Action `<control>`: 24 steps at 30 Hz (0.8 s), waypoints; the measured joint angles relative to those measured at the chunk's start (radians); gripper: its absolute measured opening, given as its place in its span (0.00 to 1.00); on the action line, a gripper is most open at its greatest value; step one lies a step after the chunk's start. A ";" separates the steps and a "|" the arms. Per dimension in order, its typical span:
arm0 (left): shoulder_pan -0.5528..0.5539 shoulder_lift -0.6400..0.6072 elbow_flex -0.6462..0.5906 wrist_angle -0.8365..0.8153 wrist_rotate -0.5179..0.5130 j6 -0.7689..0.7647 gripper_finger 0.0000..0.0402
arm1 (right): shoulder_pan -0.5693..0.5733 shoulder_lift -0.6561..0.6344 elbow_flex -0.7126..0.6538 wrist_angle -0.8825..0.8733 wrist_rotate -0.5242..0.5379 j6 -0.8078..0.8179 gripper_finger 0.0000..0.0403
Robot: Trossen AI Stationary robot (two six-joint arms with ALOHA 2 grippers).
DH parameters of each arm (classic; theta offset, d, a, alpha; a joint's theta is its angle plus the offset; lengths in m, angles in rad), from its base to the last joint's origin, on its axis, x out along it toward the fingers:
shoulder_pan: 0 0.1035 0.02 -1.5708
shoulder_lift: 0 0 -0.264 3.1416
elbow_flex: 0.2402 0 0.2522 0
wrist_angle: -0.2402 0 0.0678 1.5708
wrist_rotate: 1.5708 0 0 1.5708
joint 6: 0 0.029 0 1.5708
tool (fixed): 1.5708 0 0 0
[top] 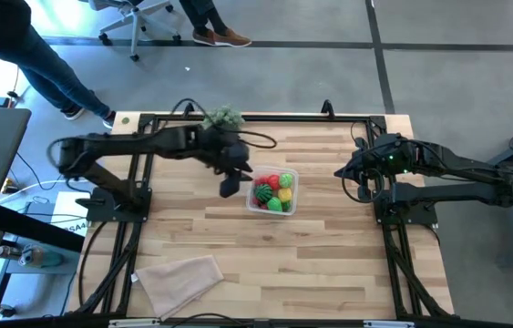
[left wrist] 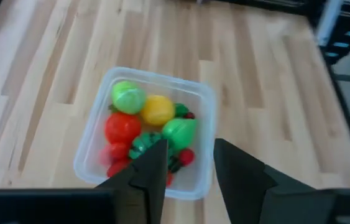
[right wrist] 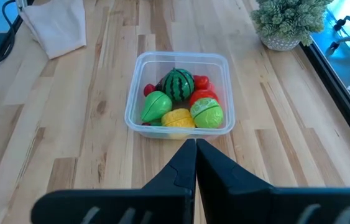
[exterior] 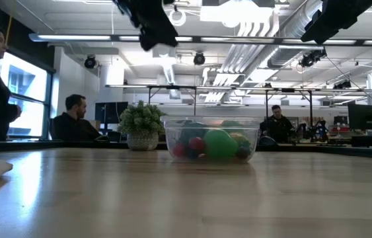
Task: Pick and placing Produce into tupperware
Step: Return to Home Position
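Observation:
The clear tupperware [top: 293,176] stands on its base near the middle of the wooden table. It holds the produce [right wrist: 179,99]: red, green and yellow toy pieces, among them a striped green ball [right wrist: 178,83] and a yellow piece [left wrist: 156,109]. My left gripper [left wrist: 190,147] hangs open, raised above the table just left of the tupperware [left wrist: 103,81], with nothing between its fingers. It also shows in the high view [top: 230,187]. My right gripper [right wrist: 194,142] is shut and empty. It waits raised at the table's right [top: 340,173], pointing toward the tupperware.
A small bushy plant [top: 222,117] in a pot stands at the far edge, behind the left arm. A beige folded cloth [top: 181,281] lies at the near left. Bare wood lies around the tupperware. People are in the room beyond the table.

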 joint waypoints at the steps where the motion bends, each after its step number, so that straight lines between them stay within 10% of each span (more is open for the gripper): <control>1: -0.012 -0.025 0.000 -0.015 -0.005 0.001 0.29 | 0.000 0.000 0.000 0.000 0.000 0.000 0.00; 14: -0.125 -0.354 -0.041 -0.155 -0.190 0.001 0.02 | 0.000 0.000 0.000 0.011 0.000 0.000 0.00; 24: -0.124 -0.702 -0.299 -0.008 -0.191 -0.025 0.04 | 0.000 0.000 0.000 0.061 0.000 0.154 0.00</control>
